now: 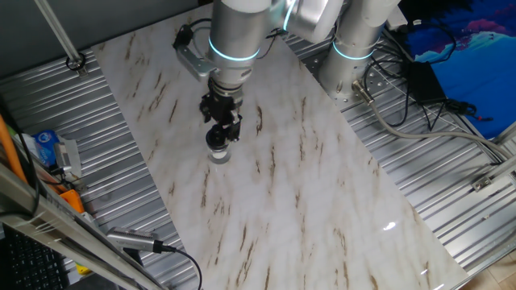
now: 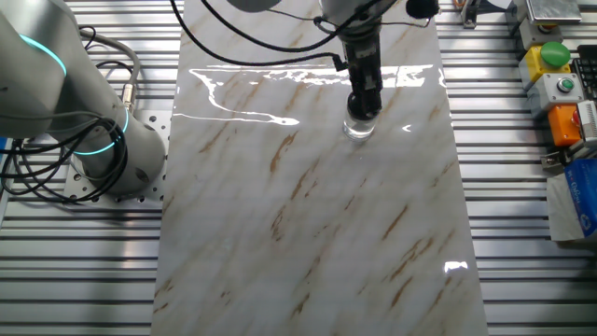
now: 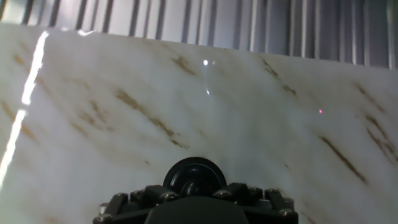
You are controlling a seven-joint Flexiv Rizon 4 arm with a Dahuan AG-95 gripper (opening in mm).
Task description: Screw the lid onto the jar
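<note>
We see the lid [image 1: 218, 138] sitting on top of the jar [image 1: 218, 153], black cap over clear glass, near the middle of the marble board [image 1: 322, 201] toward its far end in one fixed view. In the other fixed view the jar [image 2: 359, 128] stands upright on the board [image 2: 308, 233] just below a bright streak of glare, and the lid there is mostly hidden by the fingers. The gripper [image 1: 220, 133] comes straight down on the lid from above, its black fingers [image 1: 232, 127] closed against the cap's sides, so it is grasping the lid. In the hand view the lid [image 3: 194, 175] shows as a dark round disc at the bottom edge, just above the gripper's black body, with the veined board [image 3: 186, 93] stretching away beyond it.

The arm [image 1: 238, 36] rises from the gripper, silver with a glowing teal ring. Its base [image 2: 103, 140] stands on the ribbed metal table [image 2: 84, 271] left of the board in the other fixed view, with black cables [image 2: 37, 173] looped beside it. At the right edge of that view we see a box with a green button [image 2: 554, 53] and an orange part [image 2: 564, 121] below it.
</note>
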